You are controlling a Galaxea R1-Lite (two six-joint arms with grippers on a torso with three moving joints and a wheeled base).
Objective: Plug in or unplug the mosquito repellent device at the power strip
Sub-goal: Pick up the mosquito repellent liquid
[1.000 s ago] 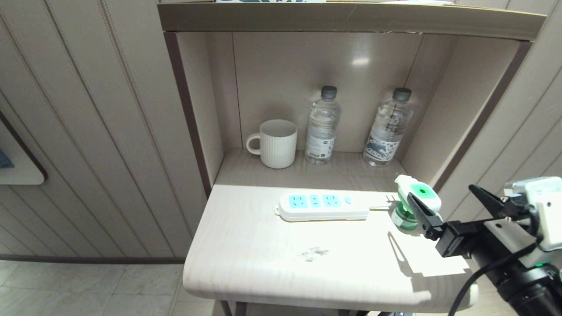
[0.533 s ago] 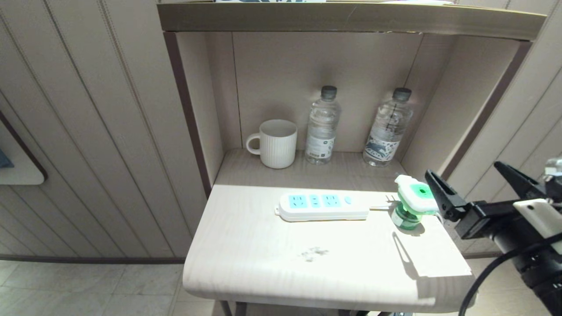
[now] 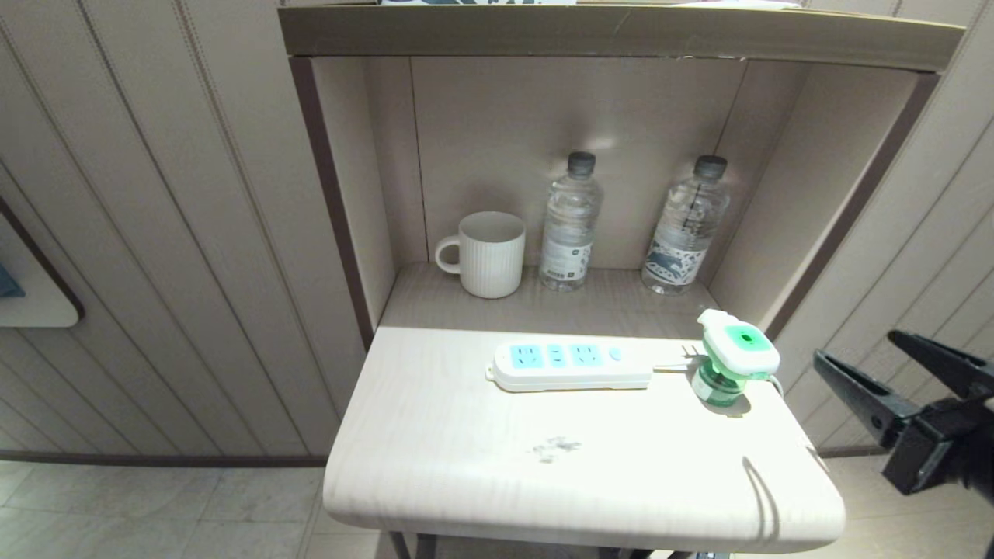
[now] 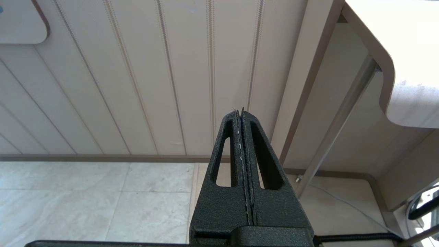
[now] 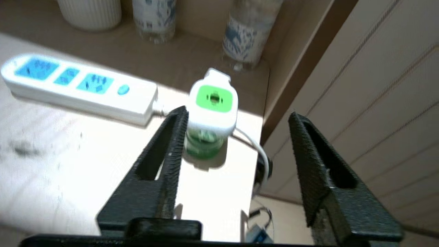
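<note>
The mosquito repellent device stands upright on its green bottle at the right rear of the table top, unplugged, with its head just off the right end of the power strip; all three socket faces are vacant. The right gripper sits off the table's right edge, at about 3 o'clock from the device, fingers spread wide and holding nothing. The right wrist view places the device ahead of the gap, beside one finger, which suggests an approach or retreat line. The strip's white cord loops past the device at the table edge and could snag. A mug and two water bottles stand at 12 o'clock, well apart. The left gripper is parked below table level, fingers pressed together.
</note>
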